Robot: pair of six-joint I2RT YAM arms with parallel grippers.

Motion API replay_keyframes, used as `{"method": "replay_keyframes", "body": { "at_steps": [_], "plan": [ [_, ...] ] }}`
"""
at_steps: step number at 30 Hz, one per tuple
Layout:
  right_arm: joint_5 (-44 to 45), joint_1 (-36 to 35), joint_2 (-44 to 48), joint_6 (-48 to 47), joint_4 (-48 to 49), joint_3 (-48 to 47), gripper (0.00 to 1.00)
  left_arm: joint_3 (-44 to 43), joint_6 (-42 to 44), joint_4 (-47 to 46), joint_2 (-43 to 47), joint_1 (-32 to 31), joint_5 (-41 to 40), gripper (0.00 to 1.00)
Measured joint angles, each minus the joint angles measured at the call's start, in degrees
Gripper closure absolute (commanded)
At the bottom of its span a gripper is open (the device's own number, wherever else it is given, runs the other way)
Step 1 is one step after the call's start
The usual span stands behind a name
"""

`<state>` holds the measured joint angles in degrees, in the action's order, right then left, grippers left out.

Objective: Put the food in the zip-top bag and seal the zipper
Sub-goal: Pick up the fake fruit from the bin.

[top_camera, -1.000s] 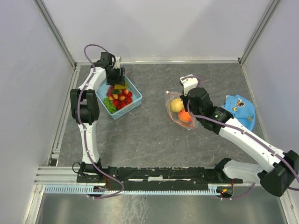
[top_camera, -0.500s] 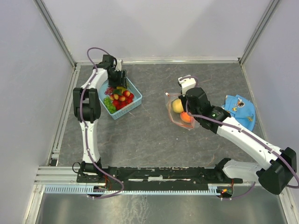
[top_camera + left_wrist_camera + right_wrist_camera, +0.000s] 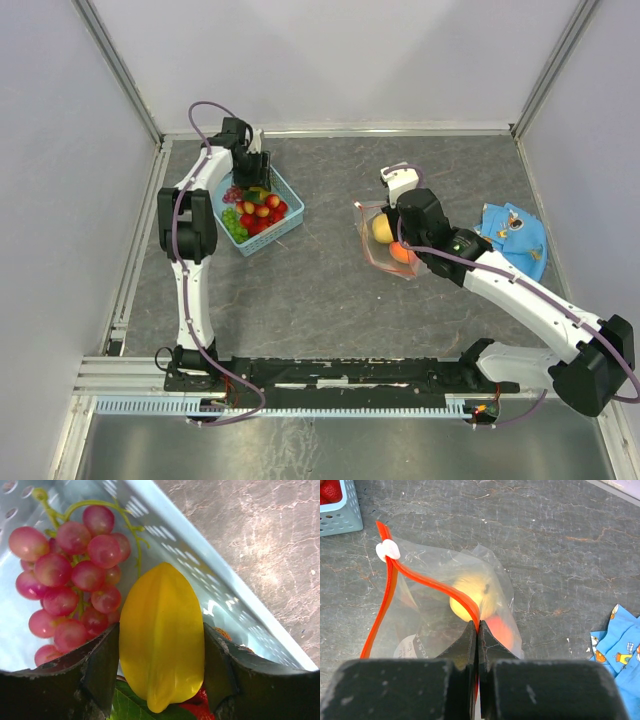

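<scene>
The food lies in two places. Strawberries, green grapes and other fruit [image 3: 258, 210] fill the light blue basket [image 3: 290, 222]. A yellow fruit [image 3: 470, 597] and an orange peach [image 3: 500, 630] sit inside the zip-top bag [image 3: 385, 248]. My left gripper [image 3: 257, 178] reaches down into the basket, its fingers [image 3: 100, 665] pressed on both sides of a ribbed yellow fruit [image 3: 161, 625], beside pink grapes [image 3: 75, 575]. My right gripper [image 3: 477, 625] is shut on the bag's red-orange zipper [image 3: 430, 582], holding the mouth up; a white slider [image 3: 387, 550] sits at the strip's far end.
A blue patterned cloth [image 3: 515, 240] lies right of the bag, close to my right forearm. The basket's wall [image 3: 200, 565] runs just beyond the held fruit. Enclosure walls and a metal rail ring the dark stone tabletop [image 3: 330, 290].
My left gripper has dropped lower into the basket and its fingers have narrowed onto the yellow fruit. My right gripper has kept hold of the bag's mouth.
</scene>
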<state>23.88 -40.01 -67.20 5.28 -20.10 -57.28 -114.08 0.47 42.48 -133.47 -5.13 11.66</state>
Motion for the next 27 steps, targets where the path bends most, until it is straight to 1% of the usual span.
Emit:
{"method": "replay_keyframes", "body": {
  "at_steps": [4, 9, 10, 16, 22, 27],
  "plan": [
    [-0.46, 0.00, 0.00, 0.00, 0.00, 0.00, 0.98, 1.77, -0.42, -0.02, 2.08, -0.09, -2.51, 0.63],
    [-1.11, 0.00, 0.07, 0.24, 0.00, 0.00, 0.98, 6.78, -2.47, -1.99, 8.15, 0.02, -4.92, 0.68],
    [-1.18, 0.00, 0.09, 0.39, 0.00, 0.00, 0.98, 8.35, -3.32, -2.91, 10.36, 0.02, -5.68, 0.69],
    [-1.79, 0.00, 0.09, 0.68, 0.00, 0.00, 0.98, 12.96, -6.45, -6.67, 16.87, 0.02, -7.58, 0.70],
    [-2.45, 0.00, 0.07, 0.92, -0.09, 0.00, 0.98, 15.23, -9.05, -8.94, 18.80, 0.02, -8.68, 0.70],
    [-3.19, 0.00, 0.07, 1.44, -0.24, -0.02, 0.98, 21.29, -13.03, -11.47, 22.86, 0.02, -8.35, 0.71]
  ]
}}
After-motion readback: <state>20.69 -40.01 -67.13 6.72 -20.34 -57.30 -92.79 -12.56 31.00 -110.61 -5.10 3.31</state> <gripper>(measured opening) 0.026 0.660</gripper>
